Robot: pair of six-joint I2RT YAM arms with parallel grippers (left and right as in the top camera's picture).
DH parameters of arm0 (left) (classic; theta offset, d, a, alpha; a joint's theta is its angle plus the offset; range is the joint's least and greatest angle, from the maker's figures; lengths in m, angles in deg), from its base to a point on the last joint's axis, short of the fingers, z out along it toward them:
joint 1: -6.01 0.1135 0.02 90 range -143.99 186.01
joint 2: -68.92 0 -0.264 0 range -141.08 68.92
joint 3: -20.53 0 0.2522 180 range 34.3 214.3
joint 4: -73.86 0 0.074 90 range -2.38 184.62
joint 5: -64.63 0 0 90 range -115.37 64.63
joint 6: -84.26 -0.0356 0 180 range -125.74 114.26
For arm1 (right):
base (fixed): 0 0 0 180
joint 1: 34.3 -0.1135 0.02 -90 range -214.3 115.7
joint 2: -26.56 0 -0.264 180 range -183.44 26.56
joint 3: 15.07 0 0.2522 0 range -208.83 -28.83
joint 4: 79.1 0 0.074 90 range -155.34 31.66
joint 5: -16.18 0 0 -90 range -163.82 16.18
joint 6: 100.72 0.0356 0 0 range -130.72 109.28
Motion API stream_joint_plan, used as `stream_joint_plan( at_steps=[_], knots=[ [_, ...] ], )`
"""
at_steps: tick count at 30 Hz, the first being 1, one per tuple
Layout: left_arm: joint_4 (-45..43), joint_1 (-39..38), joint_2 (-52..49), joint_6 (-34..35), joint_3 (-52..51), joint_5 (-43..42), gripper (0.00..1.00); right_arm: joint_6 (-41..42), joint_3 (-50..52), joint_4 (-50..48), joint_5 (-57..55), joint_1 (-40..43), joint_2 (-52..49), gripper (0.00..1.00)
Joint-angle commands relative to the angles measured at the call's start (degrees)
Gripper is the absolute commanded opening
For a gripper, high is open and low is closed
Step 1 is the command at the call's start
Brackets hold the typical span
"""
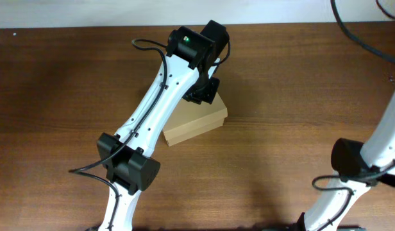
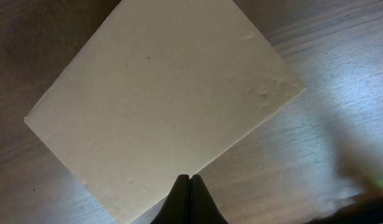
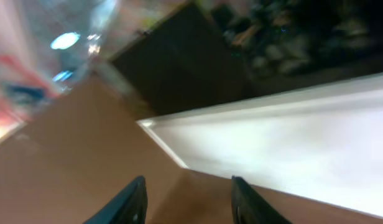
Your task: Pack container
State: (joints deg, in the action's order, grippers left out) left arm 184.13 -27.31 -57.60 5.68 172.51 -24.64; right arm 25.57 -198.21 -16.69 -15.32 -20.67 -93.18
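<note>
The container is a small tan cardboard box with its lid down, on the wooden table near the middle. My left arm reaches over it, and the left gripper hangs over its far end. In the left wrist view the box lid fills about half the frame, and the left gripper has both fingers pressed together, empty, at the lid's near edge. My right arm stands at the right side, far from the box. In the right wrist view the right gripper is open and empty, aimed at the table edge and the room.
The wooden table extends left and right of the box. Black cables hang at the upper right. A white wall edge runs along the table's far side.
</note>
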Motion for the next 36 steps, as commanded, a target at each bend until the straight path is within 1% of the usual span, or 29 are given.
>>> stream_joint_plan(
  at_steps=[1,5,9,13,15,19,21,25,28,31,34,36],
  knots=[
    [0.2,0.1,1.5,0.5,-0.2,2.2,0.02,-16.6,-0.6,8.0,-12.8,-0.3,2.7,0.44],
    [0.2,0.1,1.9,0.5,-0.2,4.4,0.02,-24.2,-0.6,21.6,-24.3,-2.8,3.9,0.44],
    [0.2,0.6,3.3,0.5,-0.2,7.0,0.02,-27.4,-0.6,31.8,-34.1,-7.5,4.0,0.45],
    [0.2,2.6,5.4,0.5,-0.2,8.7,0.02,-27.5,-0.6,39.1,-44.4,-13.0,3.9,0.45],
    [0.2,4.1,6.1,0.5,-0.2,8.5,0.02,-27.5,-0.5,42.0,-47.0,-15.5,3.9,0.45],
    [0.2,6.9,6.3,0.5,-0.6,5.0,0.02,-27.5,-0.3,47.0,-51.6,-19.2,3.9,0.45],
    [0.2,7.6,6.3,0.5,-2.6,3.7,0.02,-27.5,-0.2,48.7,-53.4,-20.1,3.9,0.45],
    [0.2,7.5,6.3,0.5,-8.2,0.8,0.02,-27.3,0.9,48.7,-53.2,-20.5,3.9,0.45],
    [-0.2,7.2,6.3,0.5,-12.5,0.1,0.02,-27.3,3.5,48.7,-53.5,-20.7,3.9,0.45],
    [-2.1,7.1,6.3,0.5,-15.4,-1.9,0.02,-27.3,9.9,48.7,-57.1,-20.7,3.9,0.45],
    [-4.2,6.7,6.3,0.5,-16.4,-4.0,0.02,-27.3,18.1,48.3,-57.7,-20.7,3.9,0.45],
    [-5.2,6.3,6.3,0.5,-16.5,-4.2,0.02,-27.3,21.2,48.0,-58.1,-20.7,3.9,0.45]
  ],
)
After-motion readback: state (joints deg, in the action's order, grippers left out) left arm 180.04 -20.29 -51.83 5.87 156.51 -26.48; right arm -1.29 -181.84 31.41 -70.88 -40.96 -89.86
